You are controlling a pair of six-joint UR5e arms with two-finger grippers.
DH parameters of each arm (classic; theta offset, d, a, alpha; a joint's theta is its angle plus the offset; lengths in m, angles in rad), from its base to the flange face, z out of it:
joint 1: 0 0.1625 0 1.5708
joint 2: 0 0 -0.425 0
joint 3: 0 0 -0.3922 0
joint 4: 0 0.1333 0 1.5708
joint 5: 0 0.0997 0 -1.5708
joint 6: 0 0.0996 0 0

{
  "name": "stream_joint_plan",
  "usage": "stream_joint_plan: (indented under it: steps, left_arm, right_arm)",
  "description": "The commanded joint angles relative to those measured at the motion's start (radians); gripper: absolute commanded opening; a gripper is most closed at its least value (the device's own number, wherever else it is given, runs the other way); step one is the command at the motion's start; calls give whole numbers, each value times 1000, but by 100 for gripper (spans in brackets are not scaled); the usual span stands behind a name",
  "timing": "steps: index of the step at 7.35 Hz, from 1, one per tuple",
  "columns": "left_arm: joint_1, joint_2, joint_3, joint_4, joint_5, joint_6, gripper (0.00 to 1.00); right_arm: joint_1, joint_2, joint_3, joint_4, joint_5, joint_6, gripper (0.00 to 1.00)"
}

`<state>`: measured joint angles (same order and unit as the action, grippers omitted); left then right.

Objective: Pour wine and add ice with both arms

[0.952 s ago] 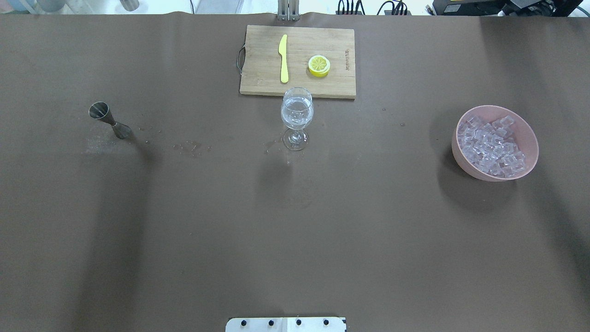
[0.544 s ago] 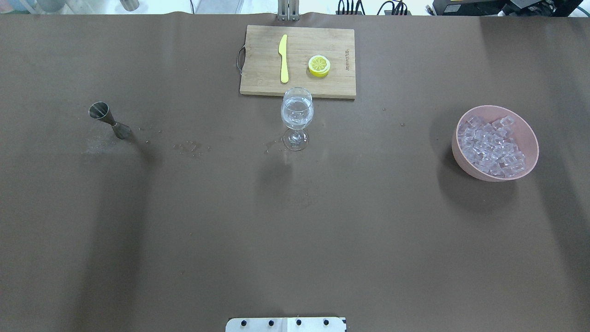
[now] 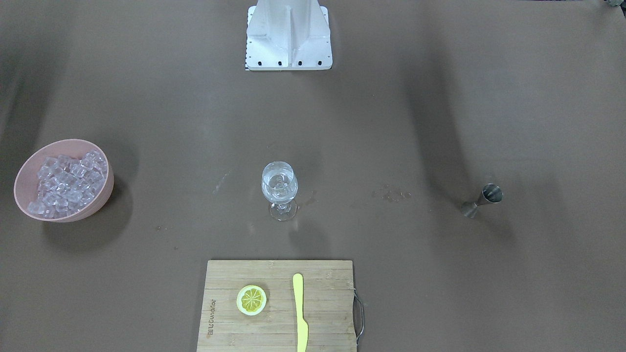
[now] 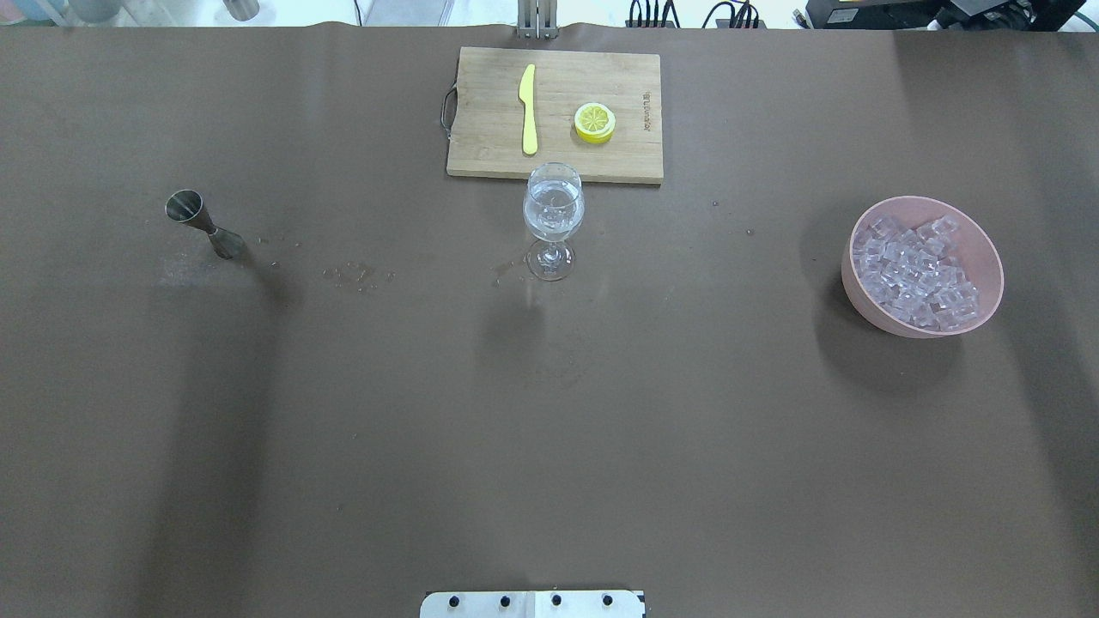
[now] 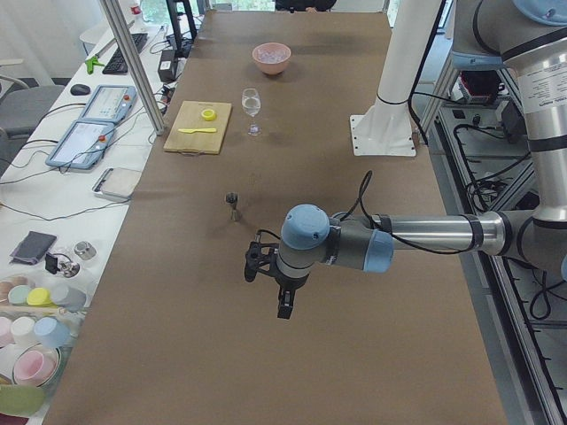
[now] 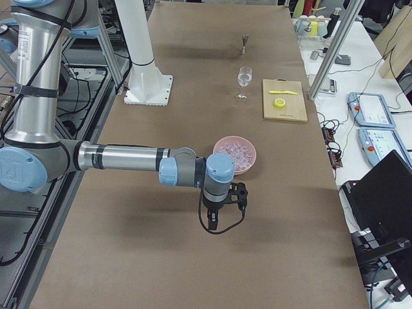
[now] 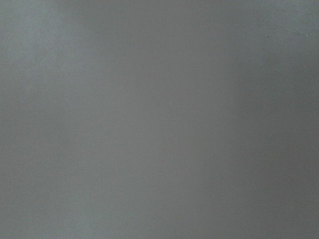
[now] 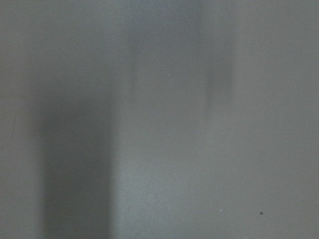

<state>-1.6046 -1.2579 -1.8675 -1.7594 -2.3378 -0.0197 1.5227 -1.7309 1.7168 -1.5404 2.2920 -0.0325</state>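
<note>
Brown table cover (image 4: 549, 429), a gripper hanging above each outer end; either pair of fingers is spread wide.
Left gripper (image 5: 284, 307) hangs above the cover, left of the steel jigger (image 4: 203, 225). Right gripper (image 6: 216, 221) hangs near the pink bowl (image 4: 989, 257), on its right; the bowl is heaped with ice (image 4: 915, 276). The wine (image 4: 553, 227) sits in the stemmed glass (image 4: 553, 206) at mid-table, well apart from both grippers. Just beyond the glass lies a wooden board (image 4: 481, 154) bearing a yellow knife (image 4: 527, 107) and a lemon slice (image 4: 594, 121).
</note>
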Motion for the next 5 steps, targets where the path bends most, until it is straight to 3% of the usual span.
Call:
stream_joint_plan:
  steps: [1,5]
  left_arm:
    - [0,0,-1,-3,0,1,98]
    - [0,-2,2,-5,0,4,98]
  right_arm:
    - [1,-5,-2,54,4,6,100]
    - [13,-7,29,57,-14,-4,100]
